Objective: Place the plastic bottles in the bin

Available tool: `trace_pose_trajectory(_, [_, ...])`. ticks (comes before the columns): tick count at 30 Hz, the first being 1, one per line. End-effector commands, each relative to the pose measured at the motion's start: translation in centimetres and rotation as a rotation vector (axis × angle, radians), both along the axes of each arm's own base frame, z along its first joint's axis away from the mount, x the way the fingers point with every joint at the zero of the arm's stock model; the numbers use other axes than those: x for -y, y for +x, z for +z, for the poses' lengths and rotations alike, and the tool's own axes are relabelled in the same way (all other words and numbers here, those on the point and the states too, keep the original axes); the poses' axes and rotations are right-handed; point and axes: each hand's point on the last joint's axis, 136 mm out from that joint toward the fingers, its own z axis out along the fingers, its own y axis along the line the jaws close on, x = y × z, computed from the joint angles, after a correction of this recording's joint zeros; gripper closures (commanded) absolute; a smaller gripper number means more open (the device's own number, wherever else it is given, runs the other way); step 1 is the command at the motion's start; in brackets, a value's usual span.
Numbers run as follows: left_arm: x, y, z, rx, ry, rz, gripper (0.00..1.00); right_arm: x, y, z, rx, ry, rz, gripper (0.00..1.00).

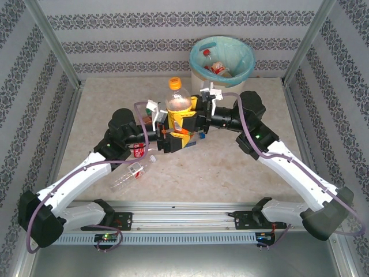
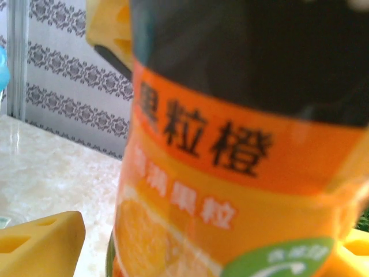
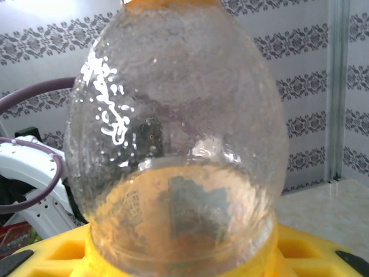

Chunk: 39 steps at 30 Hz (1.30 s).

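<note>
Top external: Two arms meet at mid-table over an upright orange-label bottle (image 1: 179,105) with an orange cap. The left gripper (image 1: 172,130) reaches it low on the label, the right gripper (image 1: 199,115) from the other side. The bin (image 1: 195,57) stands at the far edge, behind the bottle, with two discarded bottles (image 1: 216,66) in its teal liner. A clear bottle (image 1: 132,172) lies on the table (image 1: 230,173) beside the left arm, and a red-label bottle (image 1: 138,151) lies partly under that arm.

Left wrist: The orange-label bottle (image 2: 230,173) sits between the yellow fingers (image 2: 40,242) of the left gripper (image 2: 196,257). A sliver of table shows between one finger and the label. Whether this pincer presses the bottle cannot be told.

Right wrist: The bottle's clear shoulder (image 3: 179,115) rises from the right gripper (image 3: 179,262), whose yellow fingers (image 3: 57,254) hug it on both sides, clamped on the bottle.
</note>
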Motion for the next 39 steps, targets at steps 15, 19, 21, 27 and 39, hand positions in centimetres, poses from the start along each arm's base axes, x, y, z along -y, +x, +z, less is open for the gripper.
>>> trace_pose_trajectory(15, [-0.9, -4.0, 3.6, 0.168, -0.083, -0.097, 0.54, -1.3, -1.3, 1.3, -0.025, 0.063, 0.031, 0.40])
trace_pose_trajectory(19, [-1.2, -3.9, 2.7, 0.157, -0.040, -0.073, 0.59, -0.4, 0.0, 1.4, -0.026, 0.071, -0.083, 0.21])
trace_pose_trajectory(21, [-1.3, -4.0, 2.0, 0.156, -0.003, -0.067, 0.58, -0.1, -0.1, 1.7, -0.002, 0.059, -0.086, 0.18])
trace_pose_trajectory(27, [-1.9, -4.5, 0.3, 0.174, 0.098, -0.057, 0.57, -0.5, -1.0, 2.1, 0.017, -0.051, -0.026, 0.22])
trace_pose_trajectory(39, [-2.0, -4.6, -0.3, 0.158, 0.131, -0.061, 0.57, -1.2, -2.4, 1.7, -0.006, -0.083, 0.069, 0.25])
